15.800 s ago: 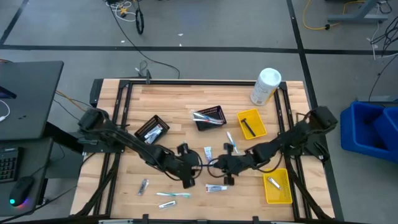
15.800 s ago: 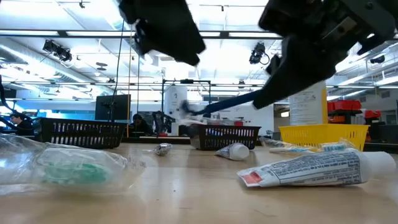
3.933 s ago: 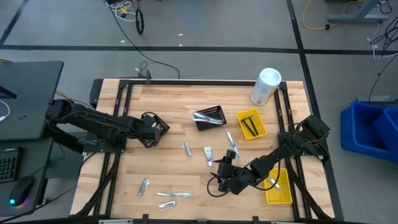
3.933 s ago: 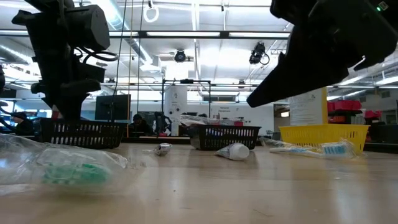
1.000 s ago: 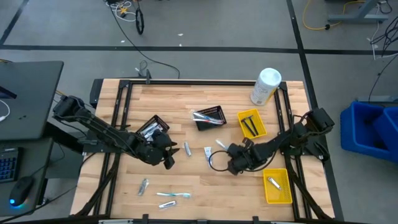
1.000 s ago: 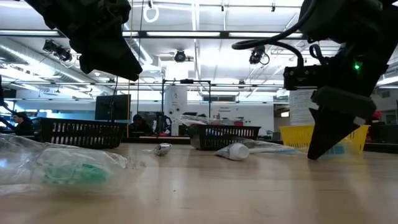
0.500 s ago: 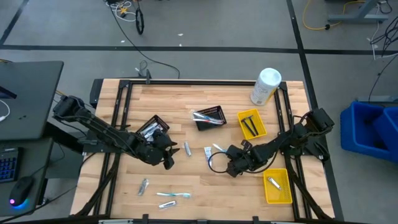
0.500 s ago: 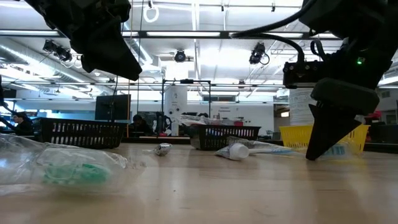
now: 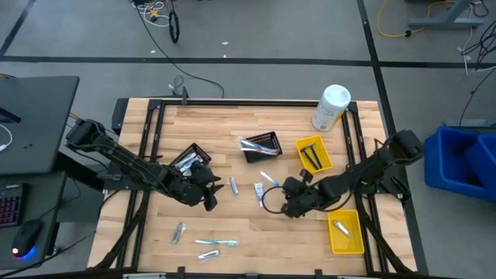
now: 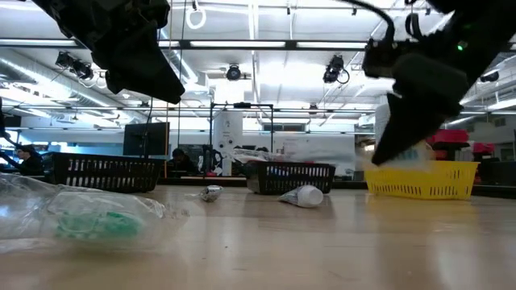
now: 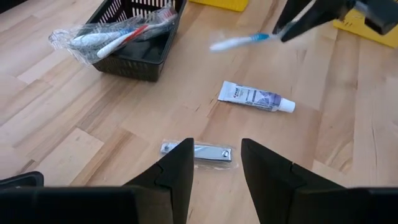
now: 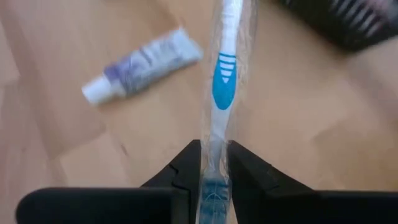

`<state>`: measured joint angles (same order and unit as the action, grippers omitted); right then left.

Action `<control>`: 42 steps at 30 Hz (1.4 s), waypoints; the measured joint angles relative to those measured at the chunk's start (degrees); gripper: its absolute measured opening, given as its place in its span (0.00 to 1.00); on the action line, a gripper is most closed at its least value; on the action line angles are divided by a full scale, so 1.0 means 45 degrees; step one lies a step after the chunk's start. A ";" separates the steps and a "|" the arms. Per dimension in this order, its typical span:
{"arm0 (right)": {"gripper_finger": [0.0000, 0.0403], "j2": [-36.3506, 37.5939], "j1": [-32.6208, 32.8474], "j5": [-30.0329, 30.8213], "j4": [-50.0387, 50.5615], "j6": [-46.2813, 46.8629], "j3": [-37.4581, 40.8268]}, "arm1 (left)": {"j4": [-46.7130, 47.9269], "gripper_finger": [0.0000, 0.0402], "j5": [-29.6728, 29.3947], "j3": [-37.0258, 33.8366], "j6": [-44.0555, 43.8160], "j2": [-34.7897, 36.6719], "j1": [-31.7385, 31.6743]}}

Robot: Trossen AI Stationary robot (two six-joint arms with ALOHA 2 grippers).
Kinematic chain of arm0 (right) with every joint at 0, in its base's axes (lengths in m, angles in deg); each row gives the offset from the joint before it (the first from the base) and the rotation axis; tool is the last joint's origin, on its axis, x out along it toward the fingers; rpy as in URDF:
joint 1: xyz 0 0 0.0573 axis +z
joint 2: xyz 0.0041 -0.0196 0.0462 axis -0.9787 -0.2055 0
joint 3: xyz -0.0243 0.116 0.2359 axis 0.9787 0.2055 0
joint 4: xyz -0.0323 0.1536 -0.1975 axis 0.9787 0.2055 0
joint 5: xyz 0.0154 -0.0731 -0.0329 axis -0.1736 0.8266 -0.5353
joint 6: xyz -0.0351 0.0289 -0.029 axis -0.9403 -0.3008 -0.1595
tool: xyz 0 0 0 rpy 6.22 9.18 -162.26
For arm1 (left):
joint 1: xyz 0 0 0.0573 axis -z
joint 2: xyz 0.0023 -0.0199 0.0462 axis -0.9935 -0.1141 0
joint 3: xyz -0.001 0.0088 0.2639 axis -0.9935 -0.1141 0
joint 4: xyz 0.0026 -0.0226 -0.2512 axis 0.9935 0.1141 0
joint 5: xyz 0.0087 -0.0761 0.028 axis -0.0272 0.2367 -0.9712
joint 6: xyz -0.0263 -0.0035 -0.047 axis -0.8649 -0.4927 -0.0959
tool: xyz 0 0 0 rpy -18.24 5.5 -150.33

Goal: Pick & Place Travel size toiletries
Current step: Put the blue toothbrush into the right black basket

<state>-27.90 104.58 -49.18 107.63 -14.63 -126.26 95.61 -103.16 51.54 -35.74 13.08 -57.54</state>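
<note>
Gripping the toothbrush [image 12: 222, 81], the right hand [image 9: 284, 189] has lifted it; left hand [image 11: 214, 163] stays apart.

Right wrist view: the toothbrush [image 12: 222, 81] runs off the top edge, so its handle end is out of frame; its head is between the fingers [image 12: 180, 168]. The black basket [image 12: 348, 22] at the corner is blurred and cut off. Low view: the right arm's gripper [image 10: 415, 97] is motion-blurred, and what it carries cannot be made out. High view: the contents of the yellow tray [image 9: 346, 232] and the items near the surface's front edge [image 9: 209, 248] are small but can be made out.
</note>
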 joint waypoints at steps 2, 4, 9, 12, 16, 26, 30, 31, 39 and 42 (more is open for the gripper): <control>0.17 0.0291 0.0000 0.0711 -0.0175 -0.0739 0.0000 | 0.0000 0.35 0.0000 0.0000 0.0000 0.0000 -0.0005; 0.17 0.0547 -0.0032 0.1538 -0.0465 -0.1910 -0.0018 | -0.0012 0.35 0.0000 0.0000 0.0025 0.0000 0.0000; 0.18 0.0755 -0.0822 0.3780 -0.1486 -0.6143 -0.0019 | -0.0368 0.35 -0.0005 0.0000 0.0490 0.0000 -0.0005; 0.20 0.0760 -0.1929 0.3181 -0.3097 -0.8364 -0.0024 | -0.0580 0.35 -0.0058 0.0000 0.0800 0.0000 -0.0005; 0.20 0.0652 -0.3780 0.1475 -0.4948 -1.0464 -0.0030 | -0.0768 0.35 -0.0228 0.0000 0.0870 0.0000 -0.0005; 0.20 0.0083 -0.7160 -0.2830 -0.5383 -1.2084 -0.0034 | -0.0963 0.35 -0.0227 0.0000 0.0989 0.0000 -0.0005; 0.20 -0.0383 -0.7687 -0.3034 -0.5217 -1.2664 -0.0034 | -0.0966 0.35 -0.0118 0.0000 0.1005 0.0000 -0.0005; 0.20 -0.0476 -0.7766 -0.3040 -0.5262 -1.2743 -0.0034 | -0.0961 0.35 -0.0048 0.0000 0.1001 0.0000 -0.0005; 0.30 -0.0838 -0.8155 -0.3146 -0.5438 -1.3283 -0.0034 | -0.0945 0.35 0.0119 0.0000 0.1044 0.0000 -0.0005; 0.37 -0.0838 -0.8245 -0.3649 -0.5574 -1.3271 -0.0034 | -0.0952 0.35 0.0112 0.0000 0.1054 0.0000 -0.0005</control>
<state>-31.67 67.47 -65.60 82.54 -74.35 -126.41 91.32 -102.65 51.54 -31.00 13.08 -57.56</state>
